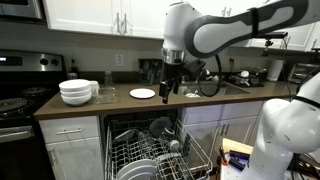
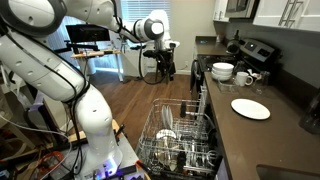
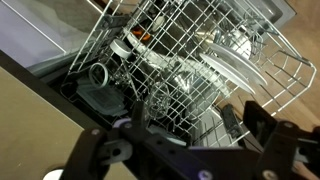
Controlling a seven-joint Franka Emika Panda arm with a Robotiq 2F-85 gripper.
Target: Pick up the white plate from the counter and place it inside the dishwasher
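Note:
The white plate (image 1: 142, 93) lies flat on the brown counter, right of a stack of white bowls; it also shows in an exterior view (image 2: 250, 108). The dishwasher is open, with its wire rack (image 1: 150, 155) pulled out below the counter and holding dishes, seen too in an exterior view (image 2: 180, 140). My gripper (image 1: 168, 88) hangs above the rack, in front of the counter edge and just right of the plate, apart from it. It is open and empty (image 2: 165, 68). The wrist view looks down into the rack (image 3: 200, 60) between the spread fingers (image 3: 195, 120).
Stacked white bowls (image 1: 75, 90) and mugs (image 1: 107, 92) stand on the counter (image 1: 200, 100) near a stove (image 1: 15, 100). A sink area with items is at the counter's other end (image 1: 240, 78). Plates and cups fill the rack (image 3: 235, 65). Wooden floor surrounds the dishwasher (image 2: 120, 110).

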